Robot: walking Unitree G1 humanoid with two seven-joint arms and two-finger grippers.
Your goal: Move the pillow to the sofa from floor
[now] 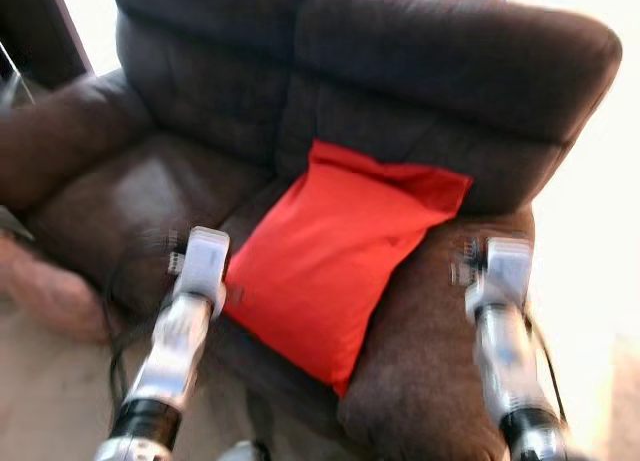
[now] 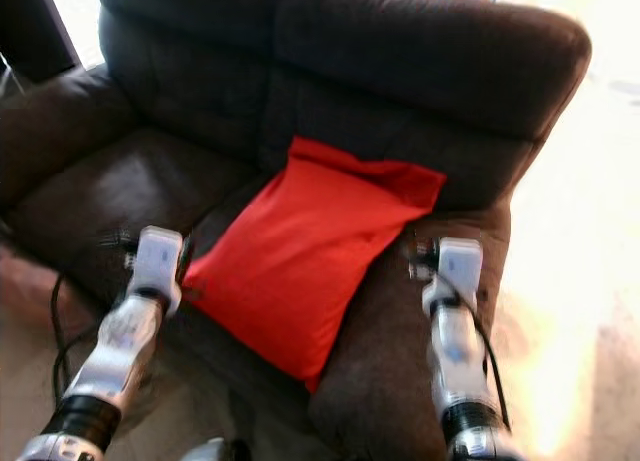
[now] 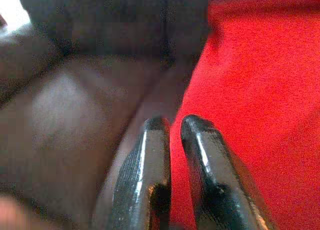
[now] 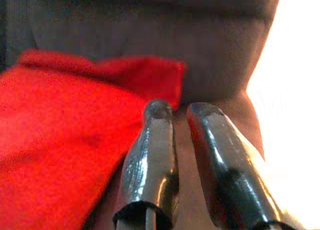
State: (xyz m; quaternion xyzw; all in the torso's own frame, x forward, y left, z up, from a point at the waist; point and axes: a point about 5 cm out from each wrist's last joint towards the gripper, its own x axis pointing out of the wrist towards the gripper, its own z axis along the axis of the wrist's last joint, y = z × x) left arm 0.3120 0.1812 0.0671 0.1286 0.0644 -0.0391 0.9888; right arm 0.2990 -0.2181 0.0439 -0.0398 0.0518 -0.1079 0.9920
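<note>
One red pillow (image 1: 338, 257) on sofa (image 1: 430, 71)

Strong daylight floods in from the right and the upper left of the head views, washing the floor (image 1: 600, 311) out to near white. Both head views are soft with motion blur, most of all along the lower edge. The dark sofa (image 1: 420, 71) holds little detail, with a pale sheen on its left seat. The red pillow (image 1: 340, 261) looks saturated. Wrist views are grainy; the fingers (image 3: 150, 180) are out of focus, with streaks of glare.
</note>
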